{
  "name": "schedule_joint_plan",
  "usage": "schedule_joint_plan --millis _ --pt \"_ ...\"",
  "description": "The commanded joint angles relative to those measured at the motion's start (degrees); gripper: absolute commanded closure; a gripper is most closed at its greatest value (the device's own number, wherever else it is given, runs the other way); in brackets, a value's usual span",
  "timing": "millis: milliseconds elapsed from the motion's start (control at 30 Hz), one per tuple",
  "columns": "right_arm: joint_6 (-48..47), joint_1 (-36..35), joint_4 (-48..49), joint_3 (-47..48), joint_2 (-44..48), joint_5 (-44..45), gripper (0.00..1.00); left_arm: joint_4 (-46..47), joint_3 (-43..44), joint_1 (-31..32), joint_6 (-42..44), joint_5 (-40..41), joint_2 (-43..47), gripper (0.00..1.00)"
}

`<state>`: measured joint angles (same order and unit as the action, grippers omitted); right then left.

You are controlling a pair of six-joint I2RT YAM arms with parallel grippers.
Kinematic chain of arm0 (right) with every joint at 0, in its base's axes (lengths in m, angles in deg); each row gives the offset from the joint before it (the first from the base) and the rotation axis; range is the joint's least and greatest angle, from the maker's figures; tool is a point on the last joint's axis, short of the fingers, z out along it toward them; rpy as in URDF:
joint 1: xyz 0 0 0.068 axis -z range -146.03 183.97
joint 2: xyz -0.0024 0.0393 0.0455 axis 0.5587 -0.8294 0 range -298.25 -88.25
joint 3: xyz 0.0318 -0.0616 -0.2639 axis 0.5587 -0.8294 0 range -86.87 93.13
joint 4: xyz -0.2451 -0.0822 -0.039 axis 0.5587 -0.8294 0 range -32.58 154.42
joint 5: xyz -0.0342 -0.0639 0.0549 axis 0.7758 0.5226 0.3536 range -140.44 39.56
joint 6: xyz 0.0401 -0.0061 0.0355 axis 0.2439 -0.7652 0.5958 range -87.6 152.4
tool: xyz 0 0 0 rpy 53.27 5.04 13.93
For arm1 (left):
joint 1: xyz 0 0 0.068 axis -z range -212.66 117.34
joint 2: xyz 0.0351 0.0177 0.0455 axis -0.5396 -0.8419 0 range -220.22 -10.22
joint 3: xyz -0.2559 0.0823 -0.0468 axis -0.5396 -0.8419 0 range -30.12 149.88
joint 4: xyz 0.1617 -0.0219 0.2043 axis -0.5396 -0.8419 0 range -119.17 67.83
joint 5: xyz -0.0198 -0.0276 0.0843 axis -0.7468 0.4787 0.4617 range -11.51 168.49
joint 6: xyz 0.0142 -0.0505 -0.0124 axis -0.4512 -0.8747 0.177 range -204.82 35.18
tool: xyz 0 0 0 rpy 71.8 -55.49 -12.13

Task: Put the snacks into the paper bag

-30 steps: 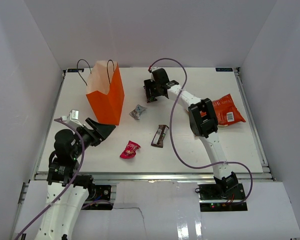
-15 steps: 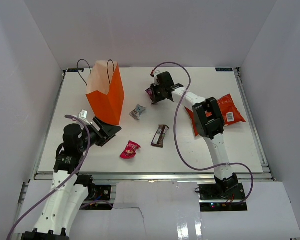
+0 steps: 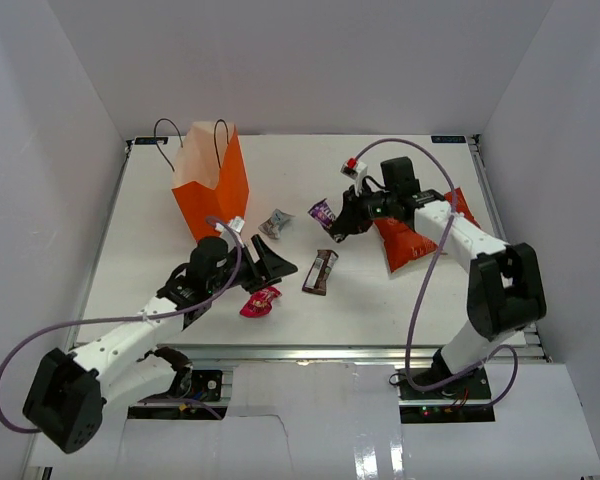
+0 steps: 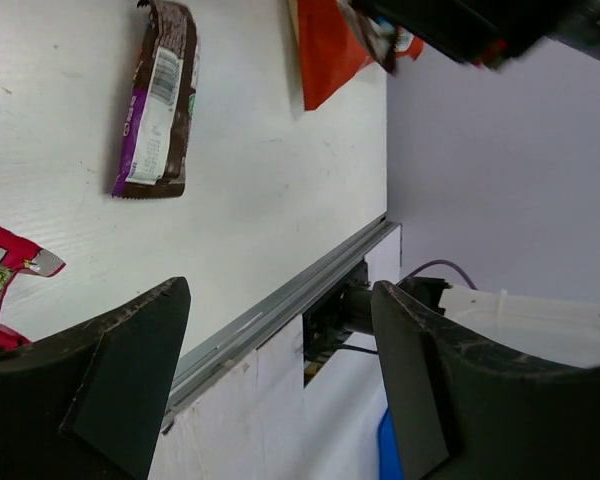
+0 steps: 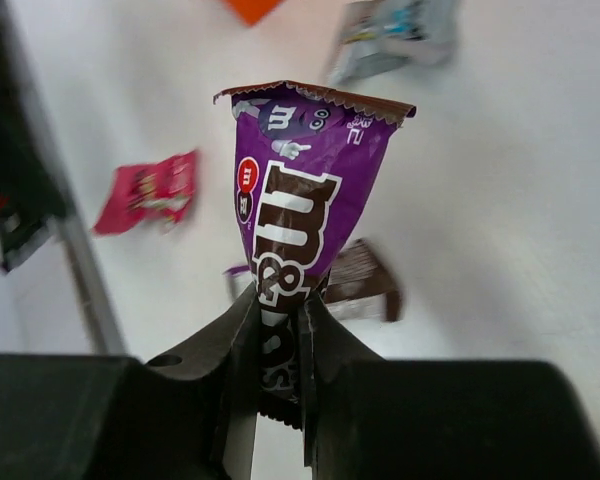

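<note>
The tall orange paper bag [image 3: 212, 188] stands upright at the back left, its corner [image 5: 252, 8] just showing in the right wrist view. My right gripper [image 3: 342, 222] [image 5: 280, 312] is shut on a purple candy pack [image 3: 324, 212] [image 5: 302, 190] and holds it above the table. My left gripper [image 3: 278, 268] [image 4: 280, 335] is open and empty, just above a pink candy [image 3: 260, 300] [image 4: 2, 288] [image 5: 148, 192]. A brown bar [image 3: 322, 271] [image 4: 156, 98] [image 5: 368, 280] and a silver candy [image 3: 276, 222] [image 5: 395, 35] lie mid-table. The red-orange chip bag [image 3: 412, 240] [image 4: 325, 50] lies at the right under the right arm.
The table's metal front rail [image 4: 280, 300] runs just past the left gripper's fingers. White walls close in the table on three sides. The right arm's purple cable [image 3: 420, 290] loops over the table's right half.
My right gripper shut on the purple candy pack, lifted it and carried it toward the front right. My left arm swung right from the paper bag's base to above the pink candy.
</note>
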<state>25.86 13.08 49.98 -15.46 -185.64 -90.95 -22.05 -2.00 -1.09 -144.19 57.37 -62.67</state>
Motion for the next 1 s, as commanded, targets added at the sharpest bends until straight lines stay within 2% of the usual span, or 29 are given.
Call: schedule_joint_plan --millis 0,100,267,667,833,933,967 --pt "-2.07 -1.18 -0.07 -7.94 8.67 -11.78 0.87 8.75 4.73 3.49 0.22 4.51 -6.95 0.16" --pt "-1.01 -1.18 0.81 -13.84 14.04 -13.45 0.86 9.89 9.3 5.34 2.33 4.78 -13.53 0.16" --pt "0.57 -1.44 1.87 -19.11 18.63 -15.12 0.86 13.24 12.75 7.53 1.81 6.44 -18.83 0.16" --pt "4.87 -2.4 5.64 -19.13 18.99 -17.76 0.85 16.4 16.26 12.1 -0.83 9.78 -25.25 0.18" --pt "7.59 -3.11 7.84 -18.07 17.93 -19.08 0.84 16.49 16.88 12.64 -1.36 11.98 -25.78 0.27" --pt "7.86 -3.37 8.37 -18.24 18.02 -19.87 0.82 16.49 17.06 12.64 -1.45 13.3 -25.6 0.35" --pt "7.86 -3.46 8.46 -18.33 18.19 -20.22 0.82 16.58 16.97 12.64 -1.45 13.82 -25.51 0.4"
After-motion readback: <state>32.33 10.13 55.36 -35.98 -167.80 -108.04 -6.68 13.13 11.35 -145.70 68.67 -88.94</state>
